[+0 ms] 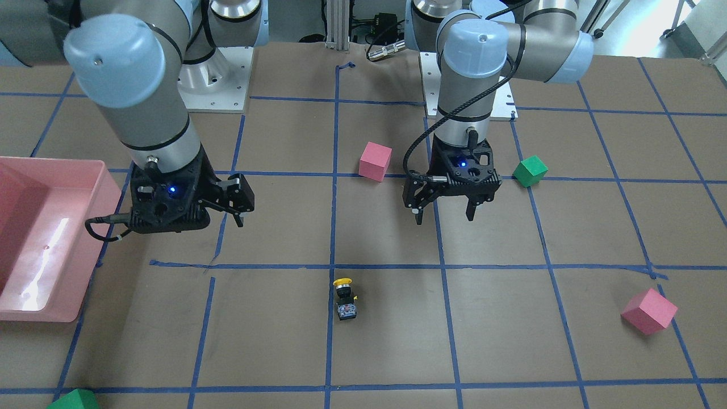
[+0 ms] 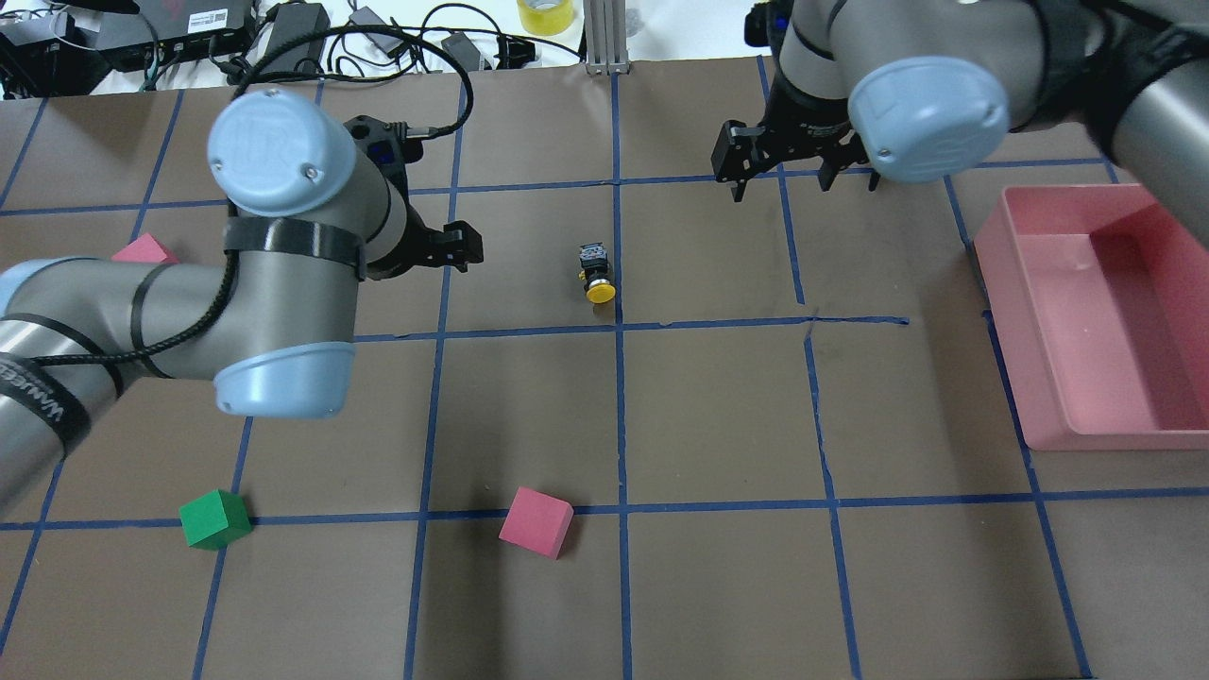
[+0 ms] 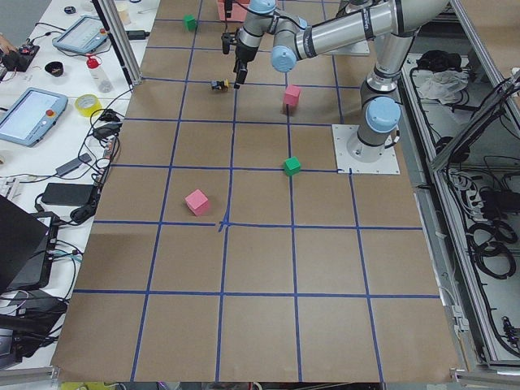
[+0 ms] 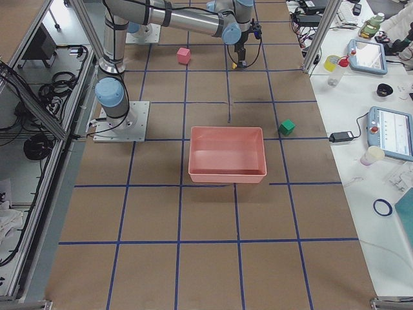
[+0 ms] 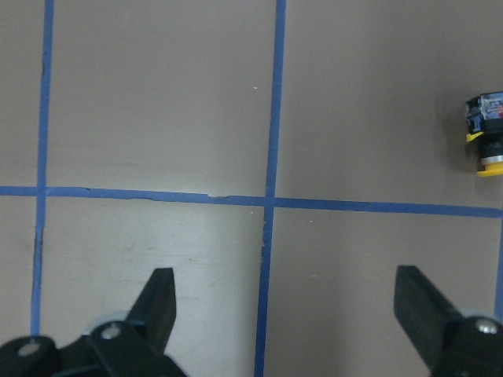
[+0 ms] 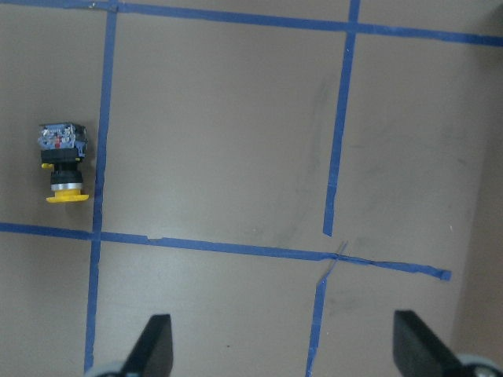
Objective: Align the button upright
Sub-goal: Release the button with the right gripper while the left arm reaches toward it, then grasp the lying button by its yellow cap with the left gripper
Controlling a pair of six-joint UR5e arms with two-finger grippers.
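Observation:
The button [image 1: 345, 298] lies on its side on the brown table, just beside a blue tape line, with its yellow cap toward the robot and its whitish base away. It also shows in the overhead view [image 2: 595, 271], at the right edge of the left wrist view [image 5: 487, 141] and at the left of the right wrist view [image 6: 63, 161]. My left gripper [image 1: 444, 217] is open and empty, above the table beside the button and apart from it. My right gripper [image 1: 238, 210] is open and empty on the button's other side, also apart from it.
A pink bin [image 2: 1001, 283] stands on my right side. Pink cubes [image 1: 375, 161] [image 1: 649, 311] and green cubes [image 1: 530, 171] [image 1: 74, 399] lie scattered on the table. Blue tape lines grid the surface.

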